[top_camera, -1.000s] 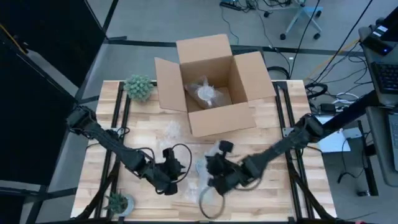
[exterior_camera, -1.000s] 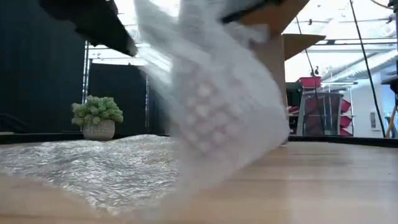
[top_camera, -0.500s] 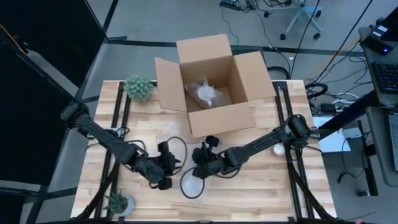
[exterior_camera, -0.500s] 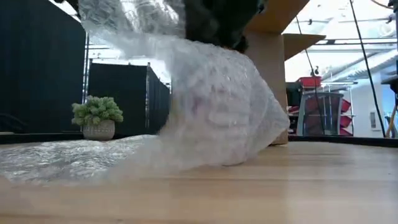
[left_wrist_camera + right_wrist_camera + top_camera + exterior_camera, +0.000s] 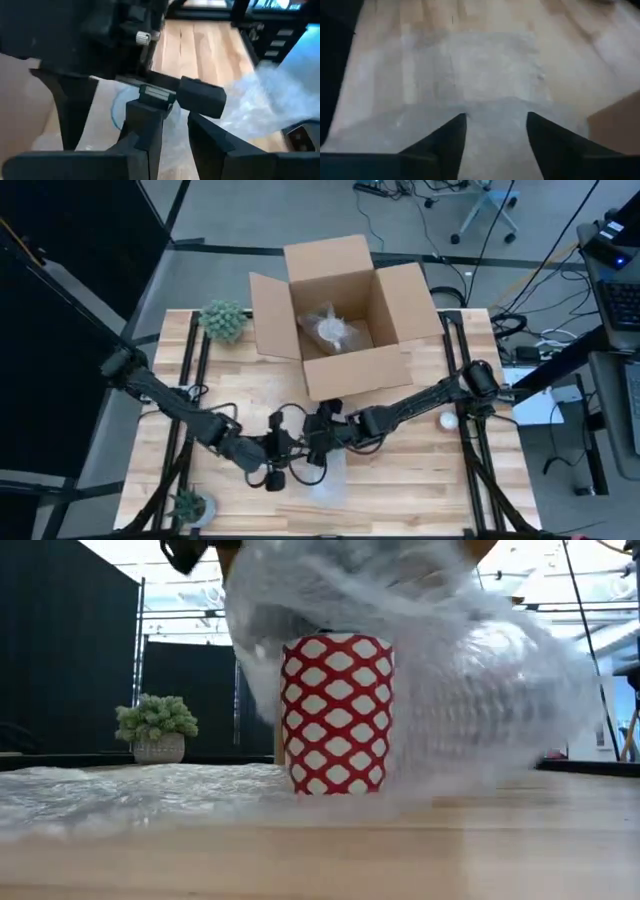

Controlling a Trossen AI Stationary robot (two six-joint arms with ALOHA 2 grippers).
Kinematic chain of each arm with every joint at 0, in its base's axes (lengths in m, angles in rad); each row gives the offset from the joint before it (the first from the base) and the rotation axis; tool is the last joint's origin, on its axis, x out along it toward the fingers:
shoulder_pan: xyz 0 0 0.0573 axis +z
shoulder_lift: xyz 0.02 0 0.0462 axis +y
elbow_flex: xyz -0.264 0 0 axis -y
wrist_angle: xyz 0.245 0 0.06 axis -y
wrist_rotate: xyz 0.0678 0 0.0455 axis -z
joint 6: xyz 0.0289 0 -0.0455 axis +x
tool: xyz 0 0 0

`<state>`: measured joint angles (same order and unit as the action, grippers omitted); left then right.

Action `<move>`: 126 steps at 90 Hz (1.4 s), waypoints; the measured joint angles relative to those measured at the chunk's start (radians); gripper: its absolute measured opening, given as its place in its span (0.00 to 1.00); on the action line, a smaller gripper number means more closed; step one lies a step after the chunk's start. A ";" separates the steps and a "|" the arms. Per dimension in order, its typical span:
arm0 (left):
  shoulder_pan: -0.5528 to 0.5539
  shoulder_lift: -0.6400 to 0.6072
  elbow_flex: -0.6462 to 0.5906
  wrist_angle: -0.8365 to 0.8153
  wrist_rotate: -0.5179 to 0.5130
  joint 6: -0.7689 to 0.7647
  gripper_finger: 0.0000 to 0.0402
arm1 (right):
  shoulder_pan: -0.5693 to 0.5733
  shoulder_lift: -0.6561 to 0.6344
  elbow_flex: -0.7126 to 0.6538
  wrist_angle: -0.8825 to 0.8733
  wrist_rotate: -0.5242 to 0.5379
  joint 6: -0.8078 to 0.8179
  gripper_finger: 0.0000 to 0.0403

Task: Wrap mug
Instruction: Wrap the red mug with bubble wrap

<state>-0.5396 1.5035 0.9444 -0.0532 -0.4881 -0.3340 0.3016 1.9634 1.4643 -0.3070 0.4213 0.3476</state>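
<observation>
A red mug with a white lattice pattern (image 5: 337, 712) stands upright on its base on the wooden table. Bubble wrap (image 5: 480, 680) is draped over its top and far side, and its near side is bare. More wrap lies flat on the table (image 5: 120, 798) and beside the grippers (image 5: 330, 478). The two grippers hide the mug in the high view. My left gripper (image 5: 273, 468) comes from the left and is narrowly shut, with wrap between its fingers (image 5: 172, 147). My right gripper (image 5: 312, 442) meets it from the right and stands open over the wrap (image 5: 495, 135). My left gripper has translucent bubble wrap (image 5: 175, 125) in the narrow gap between its two fingers. The fingers lie low, coming from the table's left. Whether it is an edge or a fold, and how many layers, does not show. My right gripper is open above the wrap; I cannot tell whether it touches it.
An open cardboard box (image 5: 340, 305) with a wrapped bundle inside stands at the far middle. A potted plant (image 5: 222, 320) is at the far left and a smaller one (image 5: 190, 502) at the near left. A small white thing (image 5: 448, 420) lies to the right.
My right gripper carried the wrapped mug toward the table's left and a little farther back. It set the mug down upright, then opened and let go. The wrap has fallen away from the mug's near side. My left gripper shifted slightly right, toward the mug.
</observation>
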 joint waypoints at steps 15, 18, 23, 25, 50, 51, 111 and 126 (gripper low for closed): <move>0.019 0.102 -0.002 -0.020 0.000 -0.023 0.20 | 0.005 -0.063 0.006 -0.025 -0.012 -0.014 0.55; 0.018 0.107 -0.002 -0.016 0.008 -0.026 0.20 | 0.006 -0.073 0.006 -0.037 -0.020 -0.014 0.55; 0.018 0.111 -0.002 -0.011 0.024 -0.027 0.20 | 0.007 -0.094 0.003 -0.069 -0.045 -0.017 0.55; 0.016 0.113 -0.002 -0.012 0.028 -0.027 0.20 | 0.007 -0.106 0.003 -0.079 -0.056 -0.017 0.55; 0.013 0.117 -0.001 -0.033 0.039 -0.027 0.20 | 0.008 -0.237 0.003 -0.395 -0.212 0.103 0.55; 0.013 0.116 -0.001 -0.035 0.039 -0.027 0.20 | 0.008 -0.236 0.003 -0.398 -0.212 0.106 0.55; 0.013 0.096 0.031 -0.066 0.062 -0.020 0.20 | -0.023 0.040 0.009 -0.296 -0.218 0.090 0.54; 0.003 0.030 0.032 -0.212 0.068 -0.093 0.20 | -0.023 0.029 0.006 -0.291 -0.218 0.086 0.54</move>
<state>-0.5362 1.5335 0.9760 -0.2652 -0.4198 -0.4270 0.2787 1.9929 1.4706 -0.5985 0.2033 0.4339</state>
